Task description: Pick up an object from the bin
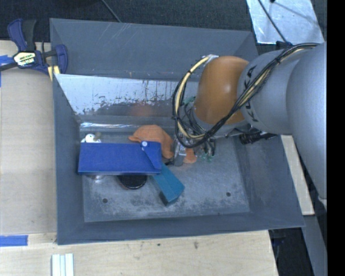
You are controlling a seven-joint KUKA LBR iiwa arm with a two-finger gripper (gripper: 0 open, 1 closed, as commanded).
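My gripper (pixel 178 155) is low in the middle of the bin, mostly hidden under the arm's orange cover and cables. Its tip sits against the right end of an orange-brown rounded object (pixel 151 135) that lies by the back wall. Just left of the tip lies a flat blue rectangular object (pixel 116 157), and a smaller teal-blue block (pixel 169 186) lies angled in front of it. A black round disc (pixel 132 181) peeks out under the blue rectangle's front edge.
A small white and yellow item (pixel 91 137) lies at the back left corner of the bin floor. The arm with its orange cover and cables fills the bin's right rear. Bare floor stretches along the front and to the right.
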